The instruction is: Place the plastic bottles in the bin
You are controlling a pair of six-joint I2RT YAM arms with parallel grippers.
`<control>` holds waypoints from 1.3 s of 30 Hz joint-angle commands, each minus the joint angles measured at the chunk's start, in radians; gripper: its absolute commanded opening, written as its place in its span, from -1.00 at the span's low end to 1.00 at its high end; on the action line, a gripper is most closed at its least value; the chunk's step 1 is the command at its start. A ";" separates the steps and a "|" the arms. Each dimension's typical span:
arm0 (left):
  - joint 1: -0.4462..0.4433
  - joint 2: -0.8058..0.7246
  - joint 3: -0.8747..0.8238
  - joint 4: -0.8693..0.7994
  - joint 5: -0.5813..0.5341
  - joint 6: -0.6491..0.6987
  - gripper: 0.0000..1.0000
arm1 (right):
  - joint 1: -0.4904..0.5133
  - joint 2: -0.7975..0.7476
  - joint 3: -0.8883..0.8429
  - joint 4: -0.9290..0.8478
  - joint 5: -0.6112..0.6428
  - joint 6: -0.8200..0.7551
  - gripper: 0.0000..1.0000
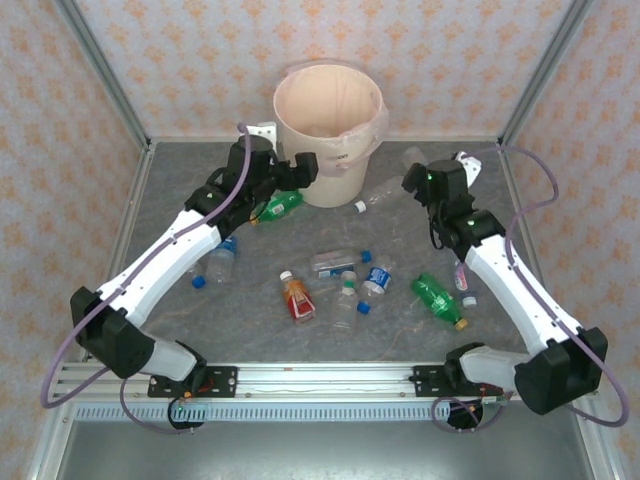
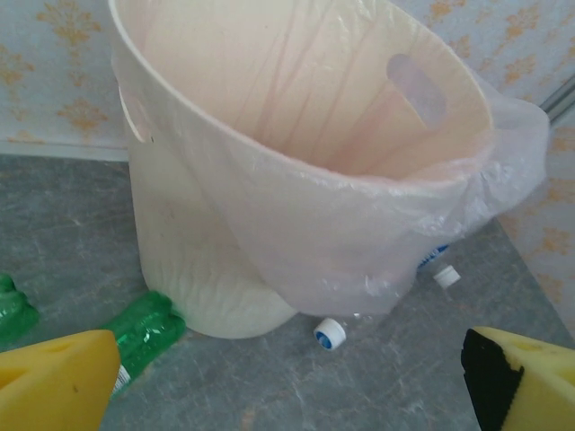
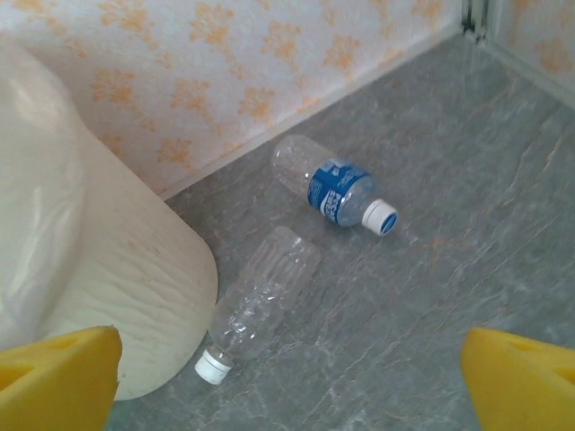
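- Top external view: bin (image 1: 340,185) stands upright at upper centre on the counter (image 1: 250,330), with a pink liner (image 1: 365,145) folded over its rim.
- Upper left of centre: left pincer (image 1: 305,170) is just beside the bin's left wall, jaws apart, nothing held.
- Upper right of centre: right pincer (image 1: 420,180) is right of the bin and not touching it.
- A green bottle (image 1: 278,207) lies at the bin's lower-left foot, below the left pincer.
- A clear bottle (image 1: 380,195) lies just right of the bin's foot, white cap pointing lower left.
- Mid-frame, all lying on the counter: a red-orange bottle (image 1: 297,297), and to its right three small clear bottles (image 1: 335,263) bunched close together.
- A second green bottle (image 1: 438,300) lies right of centre, yellow cap toward lower right.
- A blue-cap bottle (image 1: 220,262) lies left of centre, right beside the left arm (image 1: 170,250).
- Left wrist view: the yellow fingers (image 2: 54,382) sit in both lower corners, spread wide with an empty gap. The bin takes up the centre. The green bottle lies against its foot at lower left.
- Right wrist view: the yellow fingers (image 3: 526,377) sit in both lower corners, spread wide, gripping nothing.
- A blue-label bottle (image 3: 334,191) lies at centre near the back wall (image 3: 225,81).
- The clear bottle lies below it, cap end just beside the bin's base at left.
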 commanded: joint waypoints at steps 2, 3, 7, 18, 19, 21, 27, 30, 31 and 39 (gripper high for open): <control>-0.011 -0.088 -0.053 0.045 0.039 -0.030 0.97 | -0.062 0.093 -0.005 0.080 -0.224 0.145 0.85; -0.013 -0.106 -0.064 0.043 0.040 -0.034 0.97 | -0.078 0.120 -0.002 0.096 -0.255 0.166 0.82; -0.015 -0.176 -0.107 0.042 0.039 -0.041 0.98 | -0.122 0.226 0.015 0.158 -0.347 0.239 0.70; -0.017 -0.380 -0.206 0.044 -0.011 -0.055 0.98 | -0.161 0.538 0.195 0.168 -0.426 0.327 0.62; -0.017 -0.394 -0.212 0.039 -0.021 -0.054 0.98 | -0.165 0.563 0.213 0.168 -0.441 0.335 0.62; -0.016 -0.412 -0.215 0.026 -0.035 -0.053 0.98 | -0.169 0.610 0.239 0.163 -0.453 0.353 0.62; -0.016 -0.453 -0.231 0.002 -0.069 -0.058 0.98 | -0.171 0.728 0.317 0.152 -0.480 0.371 0.63; -0.016 -0.468 -0.252 0.007 -0.079 -0.056 0.98 | -0.171 0.789 0.367 0.131 -0.495 0.376 0.63; -0.016 -0.467 -0.251 0.007 -0.078 -0.056 0.98 | -0.171 0.807 0.381 0.126 -0.495 0.379 0.63; -0.017 -0.468 -0.234 -0.013 -0.085 -0.042 0.98 | -0.173 0.885 0.408 0.130 -0.515 0.414 0.60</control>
